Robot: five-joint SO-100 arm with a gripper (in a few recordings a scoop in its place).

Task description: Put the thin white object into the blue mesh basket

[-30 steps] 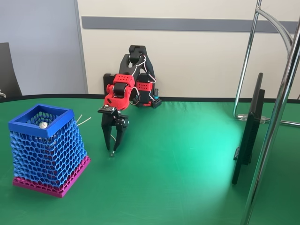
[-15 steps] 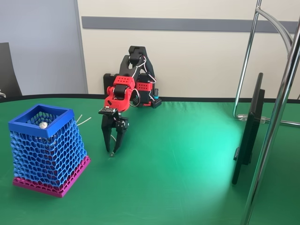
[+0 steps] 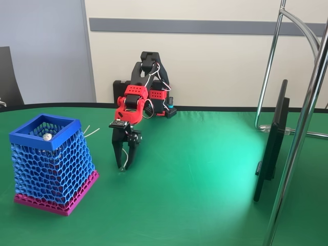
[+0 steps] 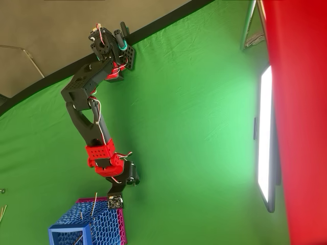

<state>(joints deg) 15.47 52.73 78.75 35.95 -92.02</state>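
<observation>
In the fixed view my gripper (image 3: 123,165) points straight down at the green cloth, to the right of the blue mesh basket (image 3: 51,164). Its black fingers meet at their tips around the thin white object (image 3: 123,153), which runs down between them. The object's dark tip shows at the fingertips, at or just above the cloth. The basket stands upright on its magenta base, a hand's width left of the gripper. In the overhead view the red wrist (image 4: 104,161) hangs beside the basket (image 4: 99,224) with the fingers below it.
A small silvery ball (image 3: 47,137) lies inside the basket's rim. Plain white sticks (image 3: 90,131) lie behind the basket. A dark screen (image 3: 271,143) and a chrome stand (image 3: 302,128) are at the right. The arm's base (image 3: 148,97) sits at the table's back edge.
The fingers are still as far apart around the stick. The wrist has barely moved. The basket has not moved.
</observation>
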